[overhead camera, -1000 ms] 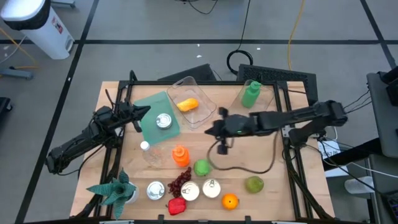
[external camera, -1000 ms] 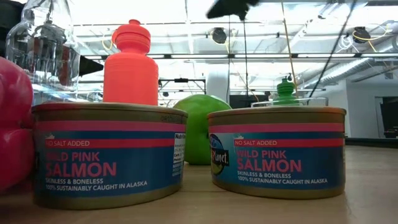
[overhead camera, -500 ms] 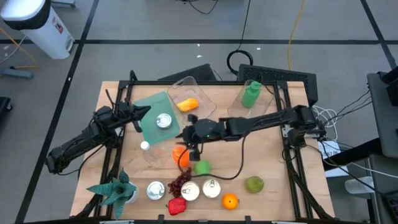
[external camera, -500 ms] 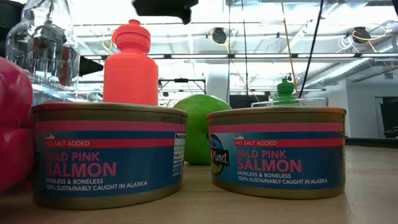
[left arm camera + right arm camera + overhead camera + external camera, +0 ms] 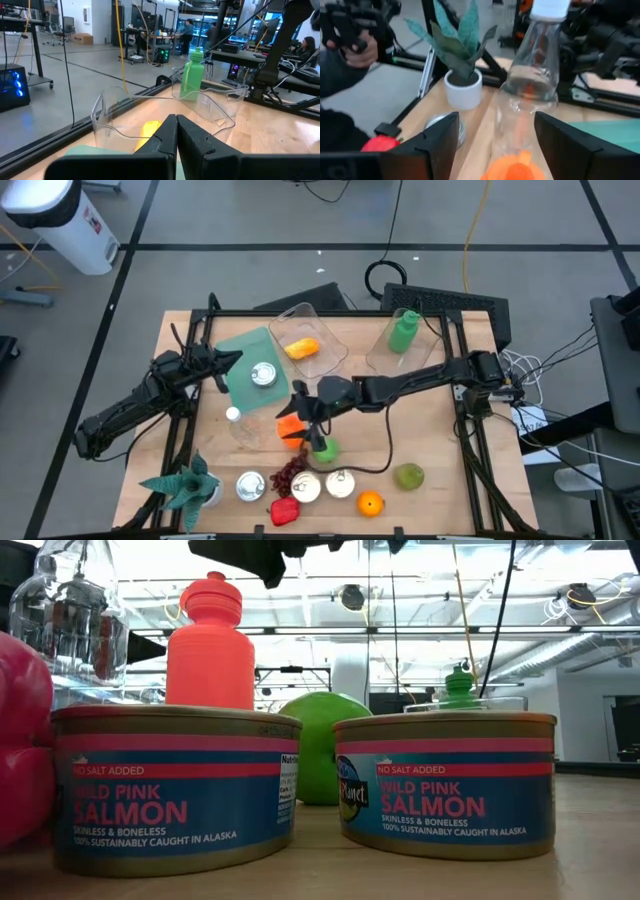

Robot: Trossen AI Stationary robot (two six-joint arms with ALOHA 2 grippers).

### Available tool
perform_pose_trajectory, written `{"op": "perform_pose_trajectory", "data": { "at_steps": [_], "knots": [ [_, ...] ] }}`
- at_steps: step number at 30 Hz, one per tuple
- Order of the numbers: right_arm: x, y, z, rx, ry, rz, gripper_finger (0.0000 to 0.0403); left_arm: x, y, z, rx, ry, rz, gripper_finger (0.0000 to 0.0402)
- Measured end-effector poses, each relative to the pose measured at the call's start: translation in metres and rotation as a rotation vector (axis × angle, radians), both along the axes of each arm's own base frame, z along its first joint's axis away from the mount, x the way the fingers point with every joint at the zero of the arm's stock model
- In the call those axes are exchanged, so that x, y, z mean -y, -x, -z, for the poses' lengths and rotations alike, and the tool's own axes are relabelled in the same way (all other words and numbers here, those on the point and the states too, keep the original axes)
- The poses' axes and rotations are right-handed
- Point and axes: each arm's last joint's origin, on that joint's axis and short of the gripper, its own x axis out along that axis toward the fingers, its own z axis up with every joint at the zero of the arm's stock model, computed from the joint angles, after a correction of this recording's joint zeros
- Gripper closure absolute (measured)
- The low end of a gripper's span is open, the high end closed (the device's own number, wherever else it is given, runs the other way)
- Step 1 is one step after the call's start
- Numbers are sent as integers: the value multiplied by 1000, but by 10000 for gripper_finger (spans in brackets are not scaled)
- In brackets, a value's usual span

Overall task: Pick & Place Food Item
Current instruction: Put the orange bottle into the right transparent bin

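Wooden surface [image 5: 440, 430] first: it sits inside a black frame and is crowded with groceries. At its middle stands an orange bottle [image 5: 289, 427], with a green apple [image 5: 324, 448] just beside it at 4 o'clock. Over that bottle hangs the right claw [image 5: 303, 418], its arm reaching in from 3 o'clock; the right wrist view shows its 2 fingers [image 5: 437, 142] spread apart on either side of the orange cap, holding nothing. A clear bottle [image 5: 235, 425] with a white cap stands near, at 9 o'clock of the orange one. Toward 6 o'clock lie red grapes [image 5: 290, 471], 3 cans [image 5: 340, 483], a red pepper [image 5: 284, 510], an orange [image 5: 370, 503] and a pear [image 5: 408, 475]. A potted plant [image 5: 188, 485] fills the 7 o'clock corner. Toward 12 o'clock, a clear tub [image 5: 305, 345] holds a yellow item, and a green bottle [image 5: 403, 332] stands at 1 o'clock. At 9 o'clock the left claw [image 5: 228, 360] waits, pinched closed and empty, beside a green board [image 5: 240, 370].
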Motion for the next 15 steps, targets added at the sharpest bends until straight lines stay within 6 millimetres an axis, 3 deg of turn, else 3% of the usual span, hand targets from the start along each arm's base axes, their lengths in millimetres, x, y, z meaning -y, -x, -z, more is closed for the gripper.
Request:
{"op": "perform_pose_trajectory", "data": {
  "at_steps": [7, 15],
  "knots": [
    [4, 6, 22, 67, -25, 25, 191, 0, 0, 0, 0, 1, 0, 387],
    [7, 11, 33, 35, -25, 125, 214, 0, 0, 0, -1, -2, -1, 387]
  ]
}}
